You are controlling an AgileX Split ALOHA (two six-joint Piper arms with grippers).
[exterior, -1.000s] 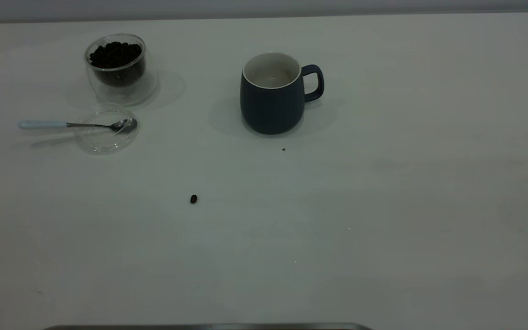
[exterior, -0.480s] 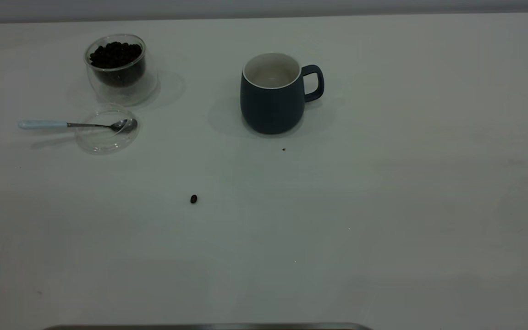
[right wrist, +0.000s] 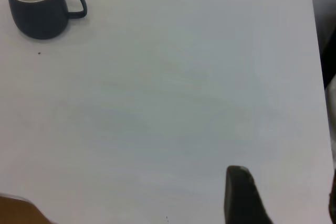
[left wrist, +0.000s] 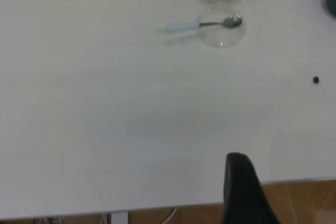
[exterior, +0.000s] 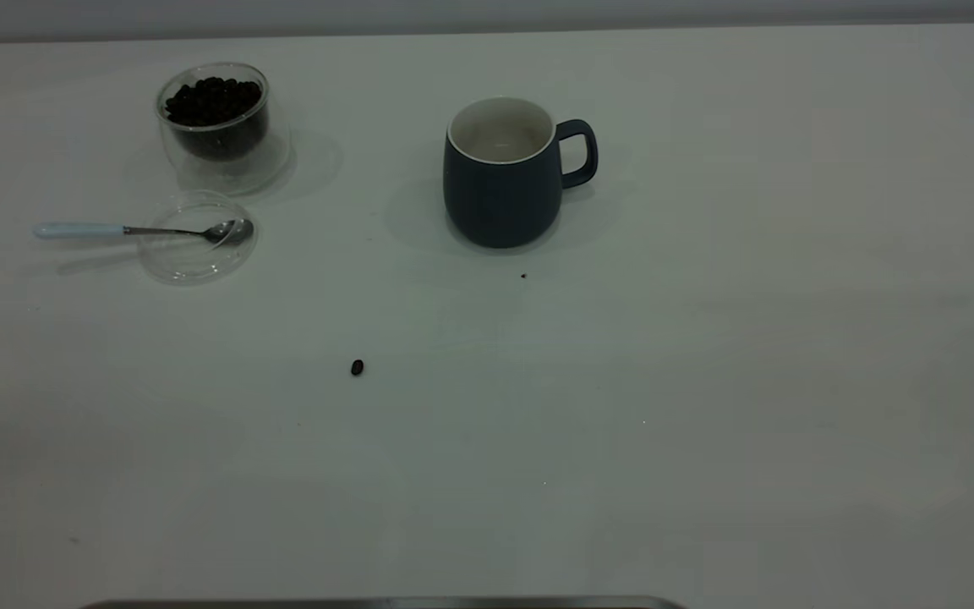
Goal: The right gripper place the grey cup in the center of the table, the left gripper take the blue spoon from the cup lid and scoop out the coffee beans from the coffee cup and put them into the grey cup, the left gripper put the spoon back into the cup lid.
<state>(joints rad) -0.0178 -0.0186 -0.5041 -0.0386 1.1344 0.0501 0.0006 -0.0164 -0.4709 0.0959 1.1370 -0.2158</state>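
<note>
The grey cup [exterior: 500, 190] stands upright at the middle back of the table [exterior: 707, 381], handle to the right, its white inside showing no beans; it also shows in the right wrist view [right wrist: 37, 17]. The clear coffee cup [exterior: 216, 127] with coffee beans [exterior: 212, 100] stands at the back left. In front of it lies the cup lid [exterior: 195, 245] with the blue spoon [exterior: 140, 230] across it, bowl in the lid, handle pointing left. Neither arm shows in the exterior view. My left gripper [left wrist: 289, 182] hangs open over the table's near edge, far from the spoon [left wrist: 202, 24]. My right gripper [right wrist: 286, 182] is open and empty, far from the grey cup.
One loose coffee bean [exterior: 357, 367] lies on the table in front of the cups, also in the left wrist view [left wrist: 315, 80]. A tiny dark speck [exterior: 523, 276] lies just in front of the grey cup. A brown floor shows past the table's edge [left wrist: 294, 203].
</note>
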